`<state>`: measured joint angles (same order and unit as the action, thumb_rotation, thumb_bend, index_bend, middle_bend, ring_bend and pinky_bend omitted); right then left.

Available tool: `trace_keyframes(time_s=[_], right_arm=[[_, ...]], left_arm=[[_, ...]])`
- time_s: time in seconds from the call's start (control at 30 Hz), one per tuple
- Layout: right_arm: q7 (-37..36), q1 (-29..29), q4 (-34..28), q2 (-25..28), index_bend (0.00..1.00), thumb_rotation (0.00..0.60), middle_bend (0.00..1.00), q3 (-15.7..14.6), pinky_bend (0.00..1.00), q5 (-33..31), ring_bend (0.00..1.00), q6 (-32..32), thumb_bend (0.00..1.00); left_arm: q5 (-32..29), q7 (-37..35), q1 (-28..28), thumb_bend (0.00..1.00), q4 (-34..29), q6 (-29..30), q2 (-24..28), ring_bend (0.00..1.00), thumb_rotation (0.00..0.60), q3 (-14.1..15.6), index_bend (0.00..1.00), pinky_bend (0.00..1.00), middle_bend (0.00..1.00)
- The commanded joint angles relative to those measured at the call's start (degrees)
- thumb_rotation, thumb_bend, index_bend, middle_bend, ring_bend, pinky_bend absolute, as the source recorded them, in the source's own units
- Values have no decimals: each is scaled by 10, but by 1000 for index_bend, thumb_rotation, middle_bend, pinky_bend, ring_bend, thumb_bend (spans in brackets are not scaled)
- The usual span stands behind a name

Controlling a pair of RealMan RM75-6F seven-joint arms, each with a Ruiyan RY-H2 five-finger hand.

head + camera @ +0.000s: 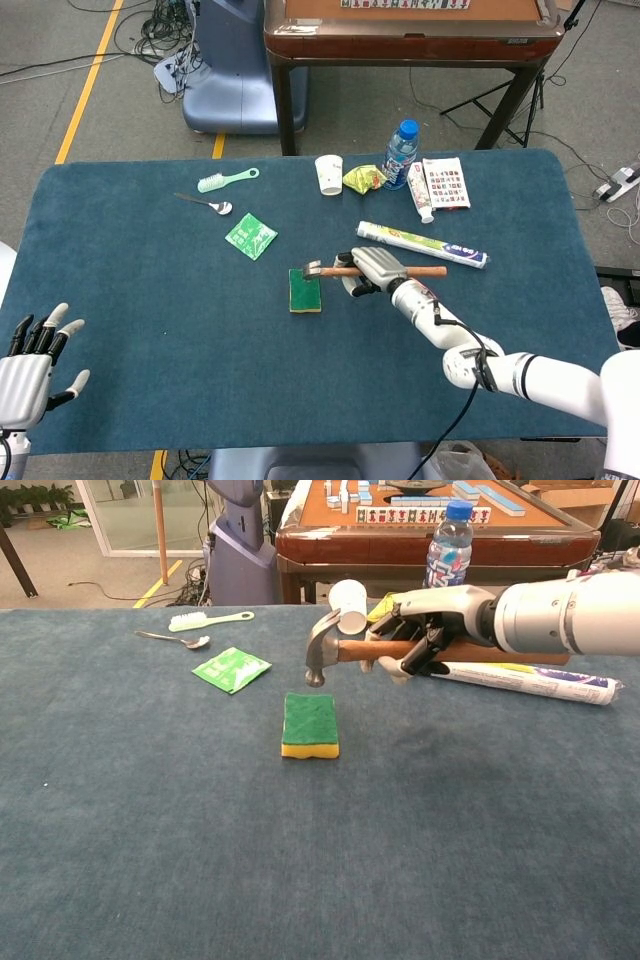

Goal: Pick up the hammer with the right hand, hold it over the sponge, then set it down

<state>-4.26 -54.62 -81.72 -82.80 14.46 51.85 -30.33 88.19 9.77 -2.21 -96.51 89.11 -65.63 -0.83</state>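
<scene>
On the blue table (120, 330), the right hand (428, 630) grips the hammer (335, 648) by its wooden handle, holding it level and off the cloth. Its steel head hangs just above the far end of the green-and-yellow sponge (310, 724), though whether it sits squarely over it is hard to judge. The left hand (30, 360) rests at the near left edge, fingers spread, holding nothing.

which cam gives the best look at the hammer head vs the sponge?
Chest view: the hammer head shows side-on, held clear above the sponge near its far end, gripped by the right hand. Head view shows the hammer from above, small, its head overlapping the sponge's top edge; height unreadable.
</scene>
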Motion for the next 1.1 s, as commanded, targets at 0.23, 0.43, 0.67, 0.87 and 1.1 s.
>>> trace_keyframes(time_s=[0.23,0.43,0.67,0.87,1.1], right_arm=[[24,-23,21,-14,733,600,892,-29,975,-39,782,14,974],[34,-36,51,-42,733,600,892,-46,975,-55,781,22,974],[25,-40,50,-39,733,600,892,-40,975,-67,781,22,974],[-6,-22,0,1,733,600,892,-12,975,-41,782,6,974],[-19,-17,-7,14,733,600,892,-12,975,-33,781,11,974]], left_arm=[[0,0,1,221,4,-2,-2,93,600,1,215,0,73],[0,0,2,222,4,-3,-1,93,600,2,215,0,73],[-1,-3,6,221,6,-1,-1,93,600,3,215,0,73],[0,-2,4,221,6,-3,-2,93,600,2,215,0,73],[2,2,1,221,3,-7,-2,93,600,1,215,0,73]])
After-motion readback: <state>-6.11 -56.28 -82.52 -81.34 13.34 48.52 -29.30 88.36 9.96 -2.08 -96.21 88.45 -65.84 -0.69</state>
